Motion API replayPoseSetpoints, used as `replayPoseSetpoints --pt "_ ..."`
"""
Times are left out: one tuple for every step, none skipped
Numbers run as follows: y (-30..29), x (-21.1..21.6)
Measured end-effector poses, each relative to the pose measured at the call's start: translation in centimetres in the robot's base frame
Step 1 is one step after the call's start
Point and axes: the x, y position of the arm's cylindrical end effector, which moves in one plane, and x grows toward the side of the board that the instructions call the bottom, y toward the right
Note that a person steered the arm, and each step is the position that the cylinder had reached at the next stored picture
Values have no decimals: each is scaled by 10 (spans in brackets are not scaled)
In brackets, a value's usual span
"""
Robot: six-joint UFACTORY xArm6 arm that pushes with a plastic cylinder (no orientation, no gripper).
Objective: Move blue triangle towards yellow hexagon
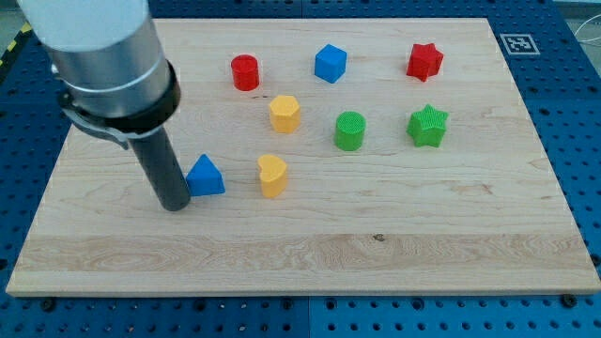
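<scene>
The blue triangle [206, 176] lies on the wooden board [300, 249] at the view's left of centre. The yellow hexagon [285, 114] stands up and to the right of it, with a gap between them. My tip [176, 206] rests on the board just to the left of the blue triangle, touching or nearly touching its left side. The dark rod rises from it to the grey arm at the view's top left.
A yellow heart-like block [272, 176] stands right of the triangle. A red cylinder [245, 72], blue hexagon-like block [331, 64], red star [424, 61], green cylinder [350, 130] and green star [428, 126] lie across the upper half.
</scene>
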Motion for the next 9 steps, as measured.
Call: replayPoseSetpoints --pt "16 -11" --pt "17 -45" --pt "17 -68" --pt "17 -63" --pt "21 -60" --pt "39 -50" --pt "58 -50" --pt "62 -58" --pt "62 -67"
